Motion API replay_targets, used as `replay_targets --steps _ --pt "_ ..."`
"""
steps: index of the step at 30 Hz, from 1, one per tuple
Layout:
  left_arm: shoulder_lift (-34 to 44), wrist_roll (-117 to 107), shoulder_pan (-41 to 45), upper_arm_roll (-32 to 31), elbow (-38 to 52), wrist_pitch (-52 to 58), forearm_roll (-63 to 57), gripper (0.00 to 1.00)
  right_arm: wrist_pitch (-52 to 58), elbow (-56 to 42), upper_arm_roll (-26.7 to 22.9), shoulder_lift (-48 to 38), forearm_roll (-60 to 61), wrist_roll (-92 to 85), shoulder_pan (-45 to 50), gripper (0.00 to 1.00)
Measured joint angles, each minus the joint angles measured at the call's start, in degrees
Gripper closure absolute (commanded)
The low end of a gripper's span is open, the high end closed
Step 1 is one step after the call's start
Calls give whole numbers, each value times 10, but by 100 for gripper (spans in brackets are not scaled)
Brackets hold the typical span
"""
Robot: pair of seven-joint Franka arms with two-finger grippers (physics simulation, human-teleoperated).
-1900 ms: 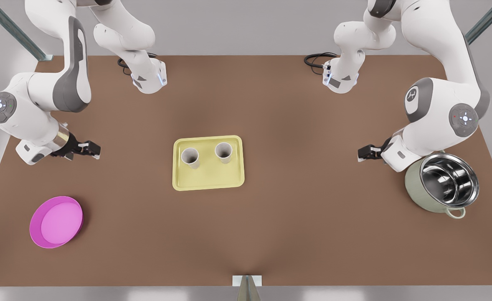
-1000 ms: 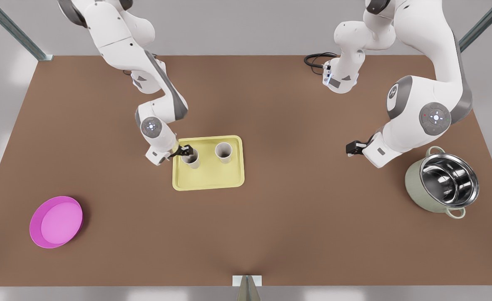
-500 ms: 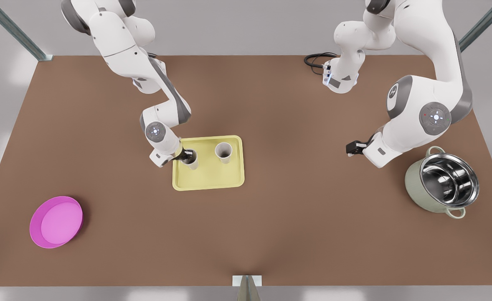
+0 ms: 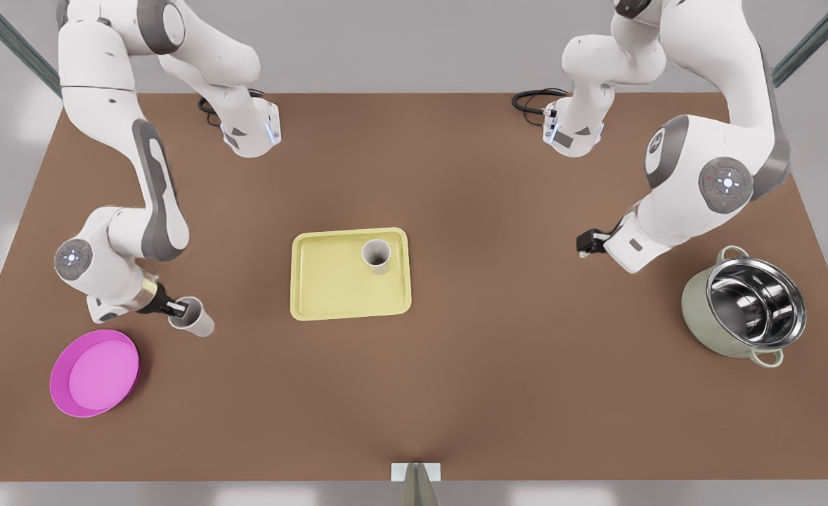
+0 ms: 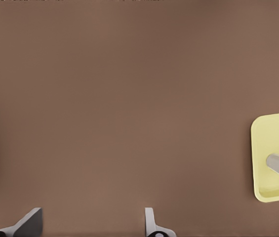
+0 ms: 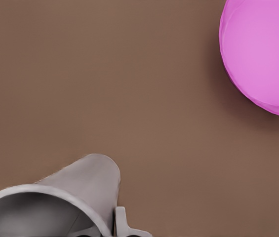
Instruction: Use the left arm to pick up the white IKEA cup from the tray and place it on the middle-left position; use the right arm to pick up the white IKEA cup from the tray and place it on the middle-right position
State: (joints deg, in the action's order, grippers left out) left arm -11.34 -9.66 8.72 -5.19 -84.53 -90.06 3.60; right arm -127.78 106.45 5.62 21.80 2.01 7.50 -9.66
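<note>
Brown table (image 4: 498,365), front view: right claw (image 4: 178,309) clamps a white cup (image 4: 199,323) beside the pink plate (image 4: 94,372); a second cup (image 4: 377,256) stands on the yellow tray (image 4: 330,295). Left wrist view: left claw (image 5: 90,227) spread wide. Right wrist view: the cup is gripped at its rim.

A robot test bench in a simulated lab, not a home. 2 white Franka arms are bolted at the far edge of a wide plain brown tabletop (image 4: 456,393), with black cables (image 4: 530,100) coiled at both bases, grey metal frame struts (image 4: 13,49) in the far corners and bare grey walls behind. The few kitchen props look staged: a pale yellow rectangular tray (image 4: 330,295), a round pink plate (image 4: 94,373) and a steel-lined green pot (image 4: 744,309).
</note>
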Motion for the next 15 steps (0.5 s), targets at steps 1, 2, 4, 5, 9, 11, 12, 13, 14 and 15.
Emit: replay_targets --steps 1,2,4,5,9,11,12,13,14,15 --pt "0 -2 6 0 0 -1 0 0 6 -13 0 22 -2 -14 -2 90" --pt "0 -3 8 -1 1 -3 0 0 10 -23 0 39 -4 -27 -2 90" --pt "-11 -6 9 -1 5 -12 1 0 18 -32 0 55 -8 -50 -3 86" --pt "-32 -7 15 -2 25 -19 1 0 21 -34 0 58 -11 -59 -3 68" --pt "-69 -18 52 -3 56 -46 0 0 30 -37 0 61 -31 -79 -3 29" --pt "-76 -29 86 -3 62 -59 0 0 32 -39 0 61 -31 -91 -3 26" --pt "-80 -38 114 -3 63 -66 -1 0 33 -41 0 61 -29 -97 -3 26" --pt "-82 -48 142 -3 63 -72 -1 0 34 -42 0 61 -28 -104 -4 26" --pt "-86 -61 172 -3 62 -77 -7 0 35 -43 0 61 -26 -110 -4 26" --pt "-90 -74 201 -4 63 -82 -13 0 36 -44 0 61 -25 -116 -4 26"
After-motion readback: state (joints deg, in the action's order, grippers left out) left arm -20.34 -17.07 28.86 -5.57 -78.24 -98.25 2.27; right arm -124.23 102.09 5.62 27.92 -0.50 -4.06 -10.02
